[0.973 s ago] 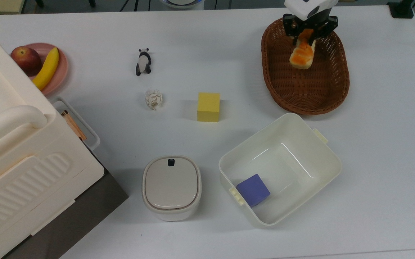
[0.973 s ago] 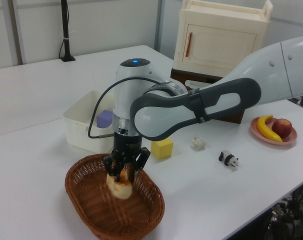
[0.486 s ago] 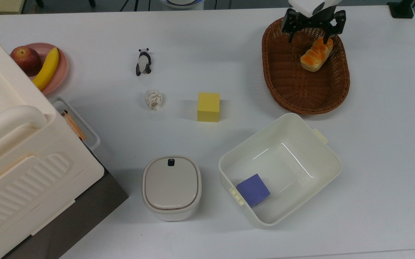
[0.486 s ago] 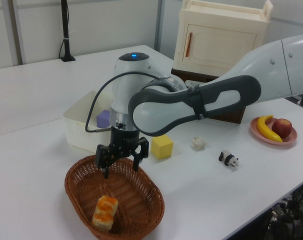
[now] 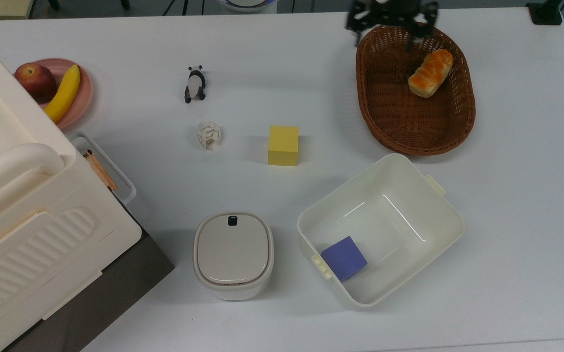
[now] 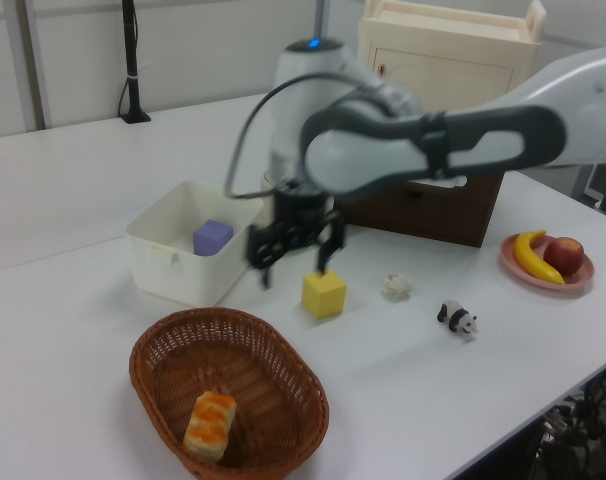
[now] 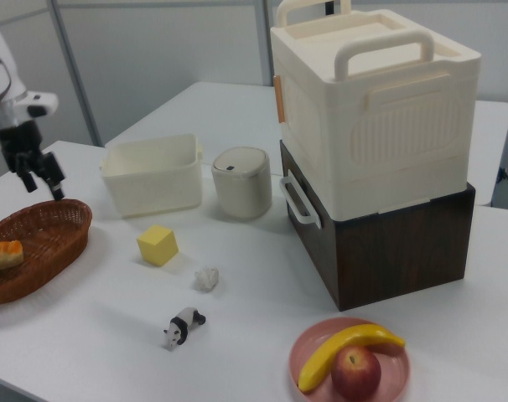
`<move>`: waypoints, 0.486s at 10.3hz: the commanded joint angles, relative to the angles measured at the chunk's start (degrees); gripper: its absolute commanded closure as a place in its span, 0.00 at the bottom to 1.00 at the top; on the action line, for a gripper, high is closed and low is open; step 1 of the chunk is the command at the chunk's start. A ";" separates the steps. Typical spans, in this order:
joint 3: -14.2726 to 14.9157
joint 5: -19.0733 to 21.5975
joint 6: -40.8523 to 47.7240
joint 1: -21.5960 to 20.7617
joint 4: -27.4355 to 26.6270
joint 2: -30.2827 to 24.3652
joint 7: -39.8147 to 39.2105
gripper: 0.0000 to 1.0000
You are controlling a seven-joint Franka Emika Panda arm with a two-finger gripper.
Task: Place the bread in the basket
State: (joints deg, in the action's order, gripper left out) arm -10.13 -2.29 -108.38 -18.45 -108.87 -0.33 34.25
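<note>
Black pincer (image 6: 293,255) spread wide, empty, bread (image 5: 430,73) in basket (image 5: 389,112)

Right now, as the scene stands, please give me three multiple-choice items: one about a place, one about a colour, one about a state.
1. Where does the bread lie?
A. in the basket
B. in the white tub
C. on the pink plate

2. What colour is the cube inside the white tub?
A. yellow
B. purple
C. green

3. What state is the tool in?
A. shut on the bread
B. shut on the yellow cube
C. open, holding nothing

Answers:
1 A: the bread rests on the wicker floor of the basket, near the rim on the top view's right.
2 B: the cube in the white tub is purple; the yellow cube stands on the table.
3 C: the tool has its fingers spread, nothing between them, and is above the table beyond the basket.
</note>
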 commanded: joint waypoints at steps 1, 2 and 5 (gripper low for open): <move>4.40 -2.11 10.27 5.77 3.90 -4.59 -16.89 0.00; 8.16 -2.11 12.47 6.14 6.71 -4.51 -19.98 0.00; 12.69 -1.06 20.12 12.42 17.16 -3.19 -30.80 0.00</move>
State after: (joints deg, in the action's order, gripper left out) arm 1.32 -3.94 -93.89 -10.78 -100.09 -5.17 9.29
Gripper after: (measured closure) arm 0.000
